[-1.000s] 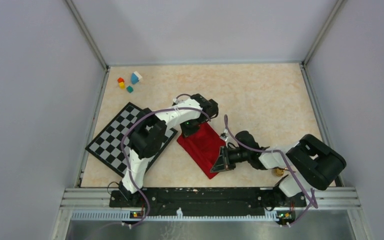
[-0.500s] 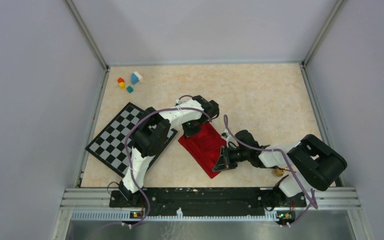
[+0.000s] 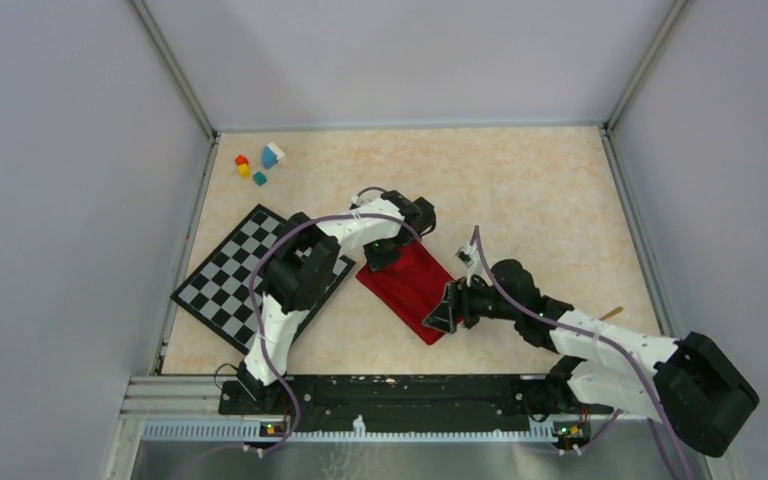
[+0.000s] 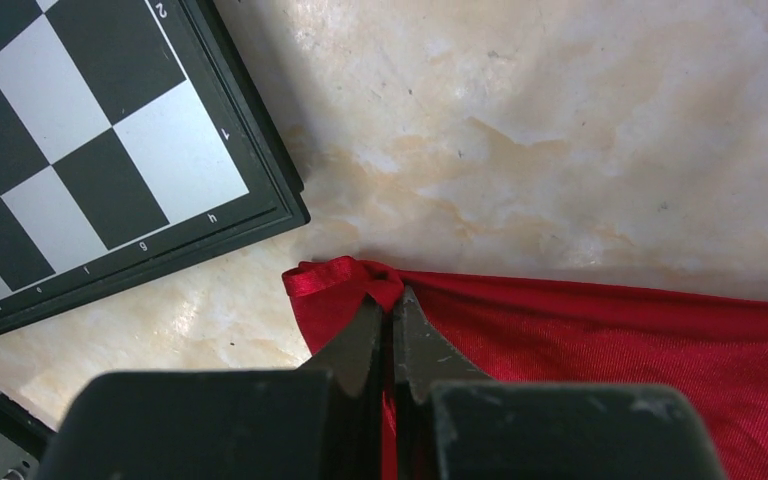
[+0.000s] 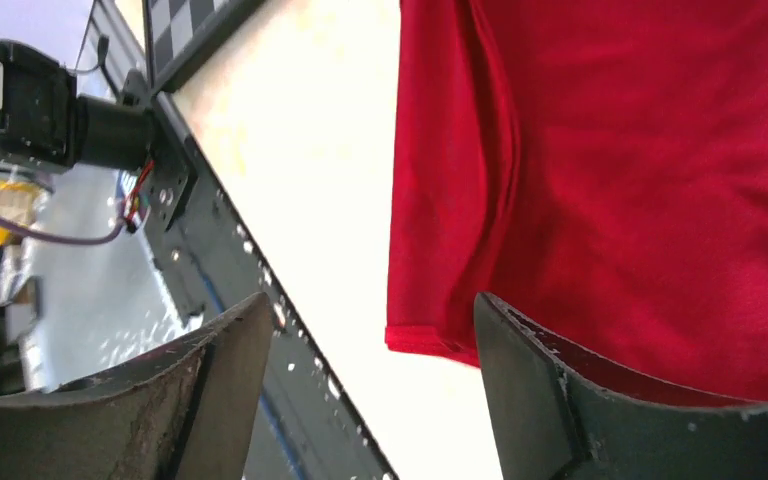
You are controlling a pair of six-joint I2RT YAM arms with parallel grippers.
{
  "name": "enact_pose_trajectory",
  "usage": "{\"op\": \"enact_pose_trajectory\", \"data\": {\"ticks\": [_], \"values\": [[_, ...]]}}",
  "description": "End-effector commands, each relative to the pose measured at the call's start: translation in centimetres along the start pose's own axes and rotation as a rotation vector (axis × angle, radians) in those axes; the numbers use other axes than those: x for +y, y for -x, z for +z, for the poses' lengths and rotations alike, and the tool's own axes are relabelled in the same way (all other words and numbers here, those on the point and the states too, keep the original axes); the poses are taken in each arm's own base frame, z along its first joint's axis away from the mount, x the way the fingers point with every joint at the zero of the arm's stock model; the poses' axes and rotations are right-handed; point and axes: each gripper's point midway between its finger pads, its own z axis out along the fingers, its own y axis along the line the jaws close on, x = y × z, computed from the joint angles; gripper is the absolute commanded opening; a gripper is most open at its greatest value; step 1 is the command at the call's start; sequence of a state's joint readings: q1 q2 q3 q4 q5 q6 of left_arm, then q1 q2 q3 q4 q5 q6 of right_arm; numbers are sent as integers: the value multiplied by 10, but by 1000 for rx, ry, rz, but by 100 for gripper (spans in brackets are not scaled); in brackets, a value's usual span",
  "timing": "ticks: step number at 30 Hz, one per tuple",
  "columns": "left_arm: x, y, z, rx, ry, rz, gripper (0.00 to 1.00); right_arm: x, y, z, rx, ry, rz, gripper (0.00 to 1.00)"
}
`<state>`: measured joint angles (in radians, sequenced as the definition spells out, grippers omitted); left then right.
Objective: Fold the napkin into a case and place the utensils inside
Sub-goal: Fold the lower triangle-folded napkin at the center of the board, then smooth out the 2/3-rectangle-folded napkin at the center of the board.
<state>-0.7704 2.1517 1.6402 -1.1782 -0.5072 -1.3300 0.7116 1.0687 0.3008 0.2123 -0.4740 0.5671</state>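
The red napkin (image 3: pixel 410 288) lies as a narrow oblong in the middle of the worktop (image 3: pixel 520 200), its far end just beside the corner of the checkerboard mat (image 3: pixel 228 282). The left tool (image 4: pixel 392 300) is pinched tight on the cloth's bunched far corner, fingers together. The right tool (image 5: pixel 370 310) stands wide apart at the near end, one finger over bare worktop and the other over red fabric, gripping nothing.

This looks like the moment between folds. To do it well, the left tool should keep that corner anchored and low so the layers don't slide. The right tool wants a clean bite on the doubled hem rather than a single layer, and the fold should be drawn flat so a pocket stays open.

Against a second ago, the right tool was closed at the near end and has now let go. Its arm has swung out toward the right edge, uncovering a thin tan handle (image 3: pixel 612 313) there, probably the spoon's. The cloth's near end also sits a touch farther from the near edge.
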Motion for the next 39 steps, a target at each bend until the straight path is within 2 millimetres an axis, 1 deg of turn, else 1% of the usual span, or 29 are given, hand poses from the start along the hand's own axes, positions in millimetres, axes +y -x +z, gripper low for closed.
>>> {"op": "enact_pose_trajectory", "data": {"ticks": [1,4,8,12,16,19,22,24,26,27,30,32,33,34,36,39], "values": [[0,10,0,-36,-14,-2,0,-13,22,1,-92,-134,-169,73],[-2,9,-1,-31,-23,1,0,-23,29,6,-97,-216,-207,73],[-2,7,-2,-24,-31,7,0,-23,35,14,-93,-218,-209,71],[0,7,-4,-22,-46,8,0,-23,33,17,-105,-208,-192,71],[-1,6,-6,-12,-62,8,0,-24,20,24,-55,-180,-147,63],[-3,4,-7,-8,-72,11,0,-26,14,29,-35,-173,-124,51],[-4,6,-9,-7,-81,8,0,-26,14,30,-40,-173,-114,36],[-6,6,-11,-5,-91,7,0,-28,16,29,-42,-194,-110,22],[-10,6,-14,2,-118,12,0,-30,15,28,-38,-208,-104,4],[-15,7,-16,5,-146,24,0,-31,14,28,-35,-211,-101,0],[-30,10,-31,6,-281,71,0,-37,8,25,-30,-236,-79,0],[-35,12,-41,-6,-372,79,17,-40,6,22,-37,-248,-65,0],[-36,13,-48,-13,-413,81,27,-40,5,21,-39,-249,-60,0],[-37,16,-54,-19,-449,75,41,-41,4,20,-42,-251,-58,0],[-38,17,-64,-22,-504,84,62,-42,4,20,-47,-256,-53,0],[-37,19,-81,-17,-573,100,88,-42,3,21,-43,-254,-44,0]]}}
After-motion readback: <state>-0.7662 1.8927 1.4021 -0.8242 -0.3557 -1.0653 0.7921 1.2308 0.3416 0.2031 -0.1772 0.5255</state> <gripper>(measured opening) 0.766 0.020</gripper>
